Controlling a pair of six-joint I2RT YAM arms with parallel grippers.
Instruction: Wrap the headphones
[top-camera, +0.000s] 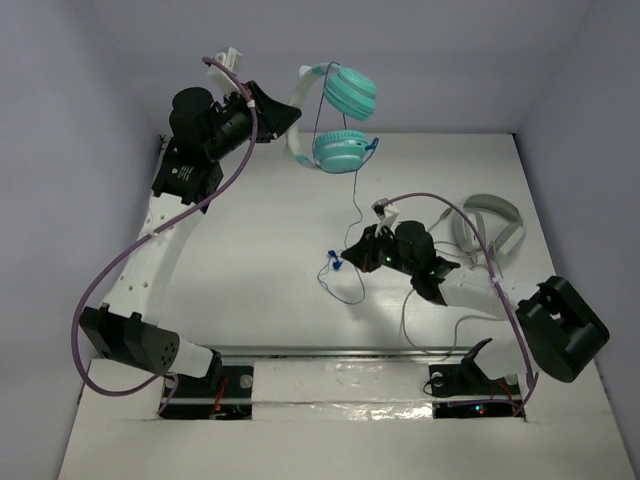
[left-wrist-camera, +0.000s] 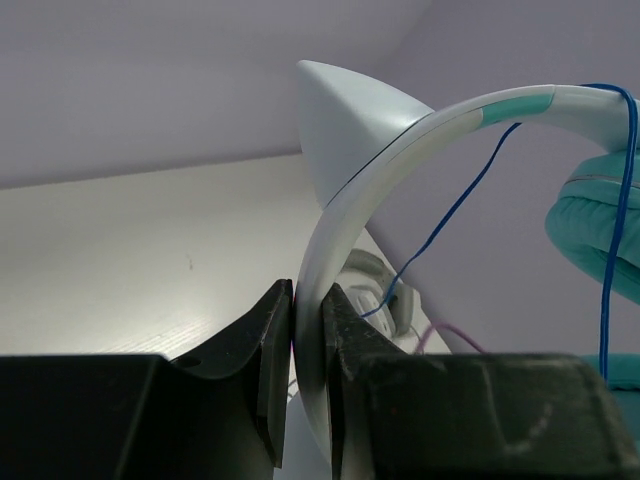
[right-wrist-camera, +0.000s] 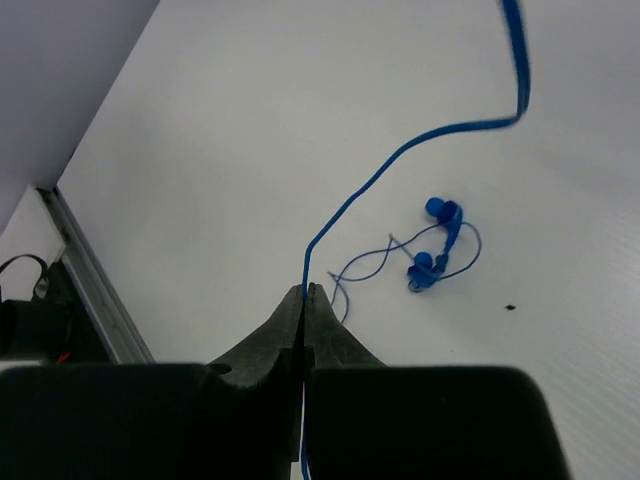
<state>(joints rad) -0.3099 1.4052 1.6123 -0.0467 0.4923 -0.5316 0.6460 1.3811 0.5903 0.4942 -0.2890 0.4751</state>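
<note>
The teal headphones (top-camera: 340, 120) hang in the air at the back, held up by my left gripper (top-camera: 283, 117), which is shut on their white headband (left-wrist-camera: 340, 240). A teal earcup (left-wrist-camera: 595, 235) shows at the right of the left wrist view. The thin blue cord (top-camera: 357, 190) drops from the earcups to the table. My right gripper (right-wrist-camera: 308, 292) is shut on that cord (right-wrist-camera: 400, 160) just above the table, mid-table in the top view (top-camera: 352, 258). The cord's blue earbud end (right-wrist-camera: 438, 245) lies coiled on the table beyond the fingertips.
A larger grey-white headset (top-camera: 490, 235) with a grey cable lies on the table at the right, close behind the right arm. Purple arm cables loop over both arms. A metal rail (right-wrist-camera: 85, 275) runs along the table's near edge.
</note>
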